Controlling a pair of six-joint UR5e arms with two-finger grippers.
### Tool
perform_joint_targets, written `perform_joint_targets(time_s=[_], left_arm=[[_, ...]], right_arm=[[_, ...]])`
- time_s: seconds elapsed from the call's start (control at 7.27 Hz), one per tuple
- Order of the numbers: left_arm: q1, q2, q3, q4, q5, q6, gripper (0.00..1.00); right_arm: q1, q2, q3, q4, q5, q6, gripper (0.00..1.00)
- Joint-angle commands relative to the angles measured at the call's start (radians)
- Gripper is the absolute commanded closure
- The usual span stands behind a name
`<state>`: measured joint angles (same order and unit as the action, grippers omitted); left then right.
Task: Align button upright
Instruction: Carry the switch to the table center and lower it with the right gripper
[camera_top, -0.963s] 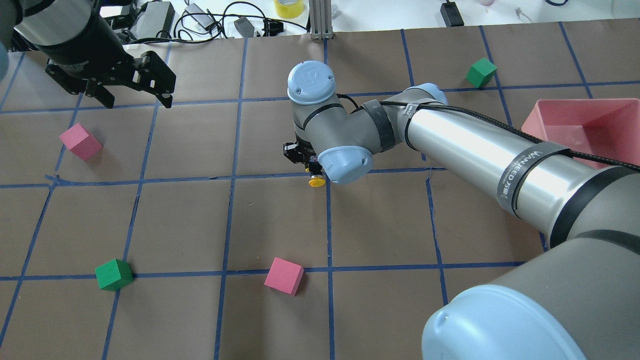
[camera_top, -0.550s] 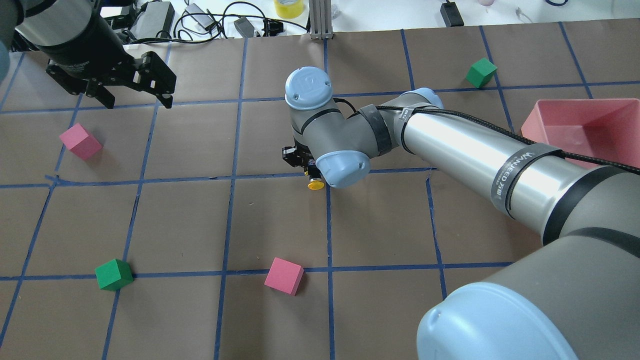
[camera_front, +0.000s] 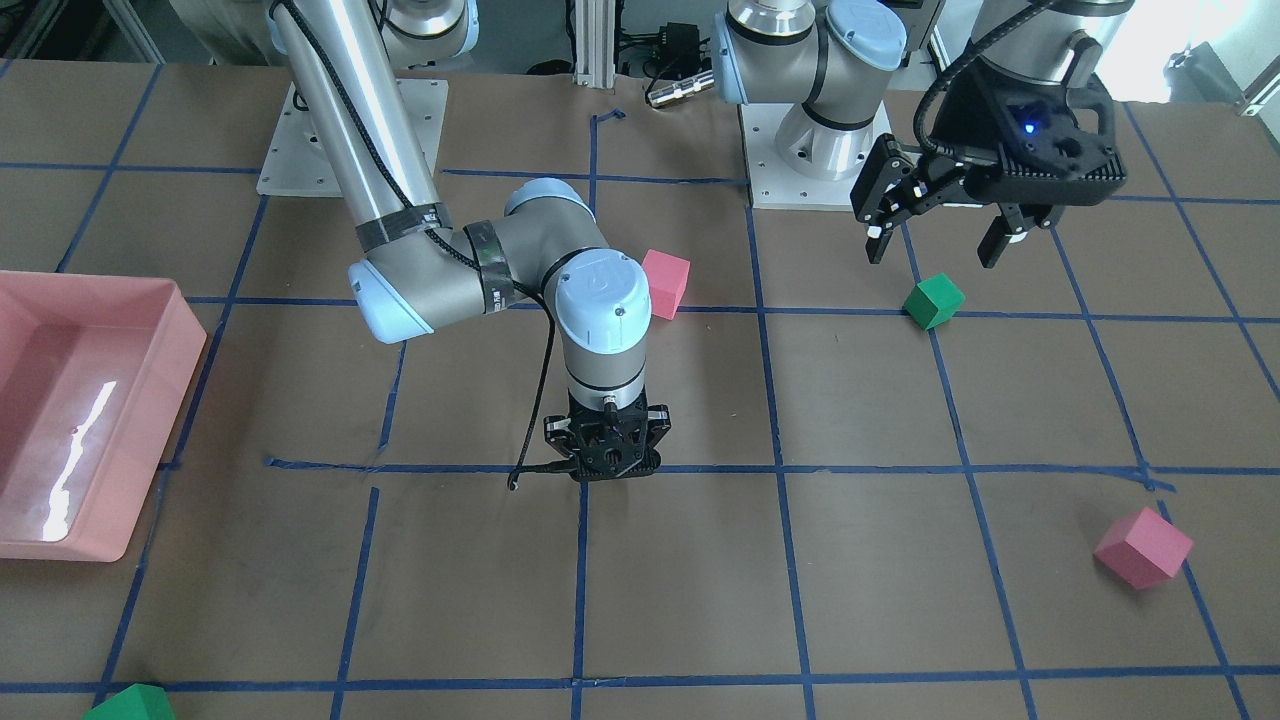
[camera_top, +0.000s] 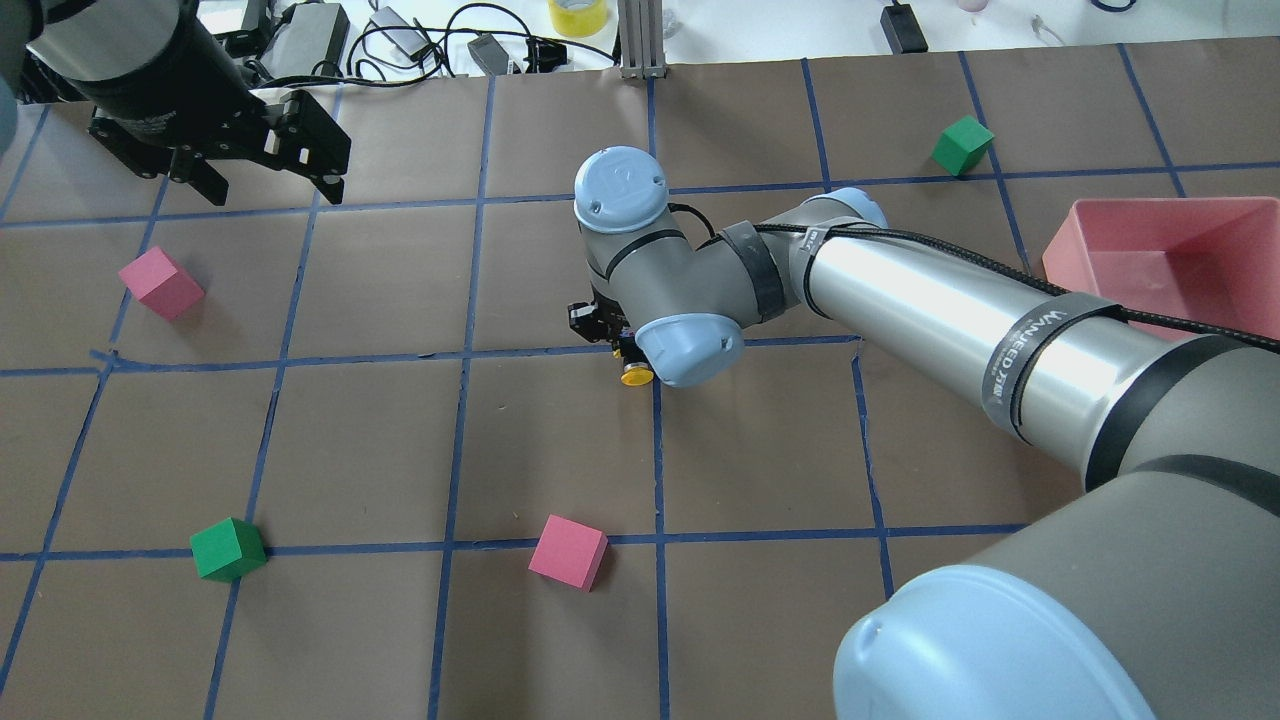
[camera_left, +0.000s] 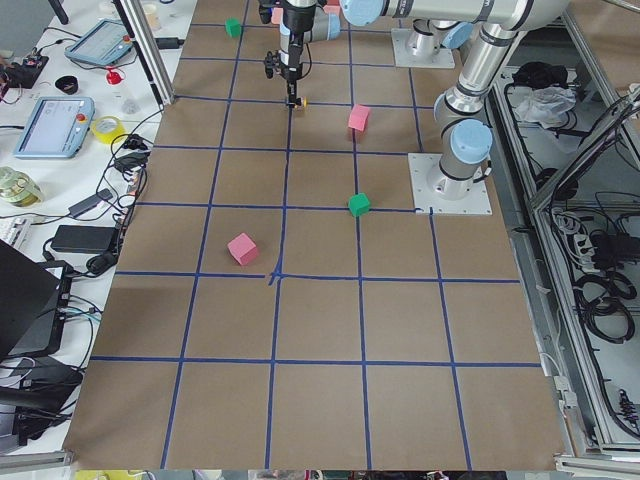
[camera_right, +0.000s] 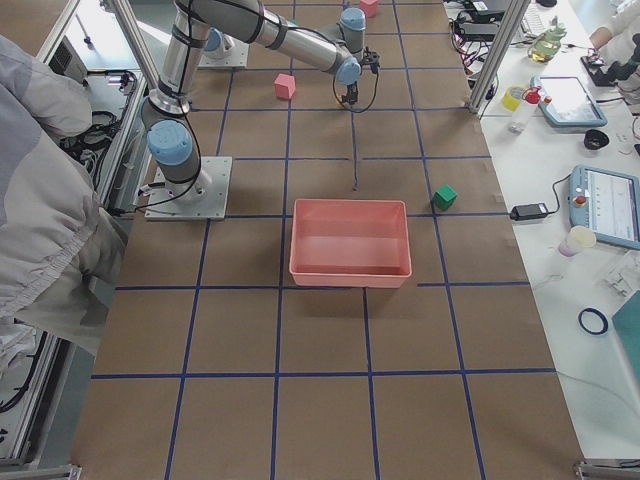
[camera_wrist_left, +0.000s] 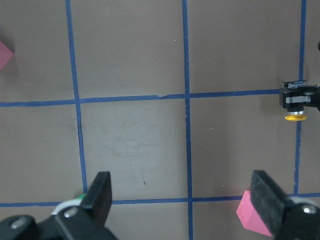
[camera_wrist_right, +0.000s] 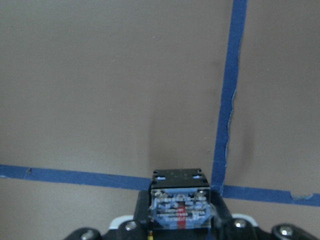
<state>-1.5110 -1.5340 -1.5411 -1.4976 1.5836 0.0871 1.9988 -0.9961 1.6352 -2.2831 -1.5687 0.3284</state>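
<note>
At the overhead view's far left, the left gripper (camera_top: 272, 188) is hanging above the table (camera_top: 380, 450) with its fingers spread wide and nothing between them (its wrist camera is showing only bare table and blue tape lines (camera_wrist_left: 186, 60) in the gap). Its arm is being cut off by the frame's corner. Below it the left pink cube (camera_top: 160, 283) is sitting alone. Nearer the robot, the near green cube (camera_top: 228, 549) and then the near pink cube (camera_top: 568, 552) are each sitting on a tape line.

At the centre the right gripper (camera_front: 605, 472) is pointing straight down over a tape crossing, its fingers mostly hiding under the right arm (camera_top: 950, 310) in the overhead view. It is pinching the button (camera_top: 635, 375), which is lying sideways in the grip with its yellow cap facing the robot's side. Only the cap and a sliver of black body are peeking out from under the wrist. The right wrist camera is showing just the button's base end wedged between the fingers, and from across the table the gripper is blocking the button entirely. Whether the button is touching the table is hard to make out.

Farther right the far green cube (camera_top: 962, 145) is sitting by itself. At the right edge the pink bin (camera_top: 1200, 250) is being cropped by the frame and partly covered by the arm's cable.
</note>
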Motion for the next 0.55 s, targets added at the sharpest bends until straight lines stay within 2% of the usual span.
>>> perform_joint_targets(time_s=[0.0, 0.14, 0.28, 0.41], left_arm=[[-0.002, 0.002, -0.008, 0.025, 0.001, 0.005, 0.00], [-0.002, 0.002, -0.023, 0.039, 0.003, 0.005, 0.00], [-0.002, 0.002, -0.037, 0.074, 0.003, 0.002, 0.00], [-0.002, 0.002, -0.040, 0.082, 0.001, 0.002, 0.00]], right_arm=[[0.000, 0.002, 0.009, -0.001, 0.001, 0.001, 1.00], [-0.002, 0.001, 0.009, -0.002, -0.001, 0.001, 0.99], [-0.002, 0.001, 0.009, -0.003, -0.001, 0.001, 0.90], [-0.002, 0.001, 0.011, -0.001, -0.004, 0.004, 0.66]])
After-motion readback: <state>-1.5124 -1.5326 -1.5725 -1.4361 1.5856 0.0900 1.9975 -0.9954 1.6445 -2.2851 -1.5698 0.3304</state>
